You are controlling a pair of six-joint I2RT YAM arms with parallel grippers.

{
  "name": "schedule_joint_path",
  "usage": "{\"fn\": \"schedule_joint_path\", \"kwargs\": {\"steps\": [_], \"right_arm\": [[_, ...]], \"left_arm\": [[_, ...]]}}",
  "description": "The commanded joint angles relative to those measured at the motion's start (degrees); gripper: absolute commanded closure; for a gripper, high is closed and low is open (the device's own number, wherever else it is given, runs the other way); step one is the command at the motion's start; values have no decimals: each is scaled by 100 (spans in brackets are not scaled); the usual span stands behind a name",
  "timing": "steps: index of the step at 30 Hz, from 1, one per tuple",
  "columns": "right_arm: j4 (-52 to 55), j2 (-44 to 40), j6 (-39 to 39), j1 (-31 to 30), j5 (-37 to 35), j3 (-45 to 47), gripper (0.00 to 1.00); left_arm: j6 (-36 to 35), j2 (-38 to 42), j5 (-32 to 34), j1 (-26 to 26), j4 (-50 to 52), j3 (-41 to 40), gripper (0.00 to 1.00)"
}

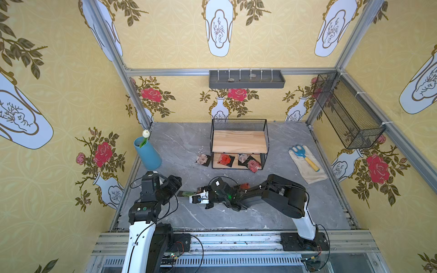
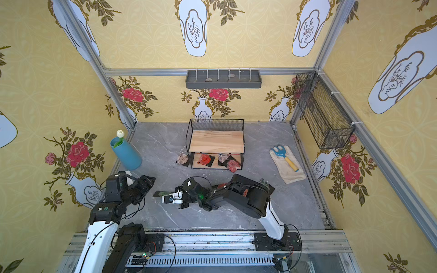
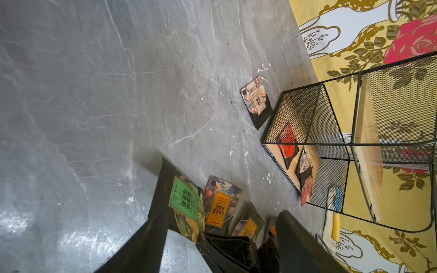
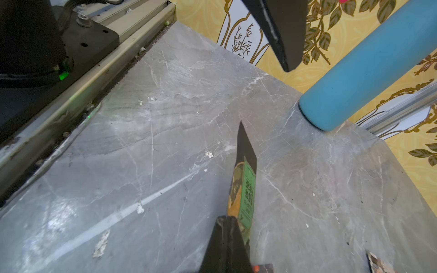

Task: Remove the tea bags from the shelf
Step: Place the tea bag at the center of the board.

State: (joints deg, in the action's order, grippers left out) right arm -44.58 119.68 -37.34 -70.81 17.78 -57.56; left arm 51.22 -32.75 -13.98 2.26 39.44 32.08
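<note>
The right end effector (image 4: 227, 227) is closed on a green tea bag (image 4: 247, 191). It pinches one edge, so the sachet juts out edge-on over the grey counter (image 4: 142, 141); I cannot tell whether its far corner touches the surface. In both top views the held bag sits at about 7 o'clock from the shelf (image 1: 238, 141), between the two arms.

The left end effector (image 3: 223, 214) stands open with its fingers wide apart, at 9 o'clock of the held bag and just beside it.

The shelf stands at the counter's 12 o'clock side, near the back wall. Its lower board carries three sachets:
- a red tea bag (image 1: 225, 159) toward 9 o'clock
- a beige tea bag (image 1: 243, 157) in the middle
- a pink-red tea bag (image 1: 254, 166) overhanging the front edge toward 5 o'clock

A floral tea bag (image 1: 203, 160) lies flat on the counter just beside the shelf's 9 o'clock side. Two orange tea bags (image 3: 216, 205) lie on the counter near the green one — the second is partly hidden by the right arm.
</note>
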Motion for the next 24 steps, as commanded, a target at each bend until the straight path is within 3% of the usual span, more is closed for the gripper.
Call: {"fn": "schedule_joint_path", "kwargs": {"steps": [1, 7, 12, 17, 24], "right_arm": [[37, 33, 163, -12, 215, -7, 89], [-35, -1, 244, -30, 262, 49, 68], [-84, -197, 270, -30, 226, 136, 60], [31, -676, 289, 1, -68, 337, 57], [584, -1789, 611, 313, -532, 898, 53]], "left_arm": [[-97, -12, -66, 20, -5, -17, 19], [-80, -12, -117, 20, -21, -52, 19], [-33, -21, -187, 20, -74, -69, 19], [-133, -60, -349, 18, -165, -83, 19], [-332, -344, -1088, -176, -540, -149, 19]]}}
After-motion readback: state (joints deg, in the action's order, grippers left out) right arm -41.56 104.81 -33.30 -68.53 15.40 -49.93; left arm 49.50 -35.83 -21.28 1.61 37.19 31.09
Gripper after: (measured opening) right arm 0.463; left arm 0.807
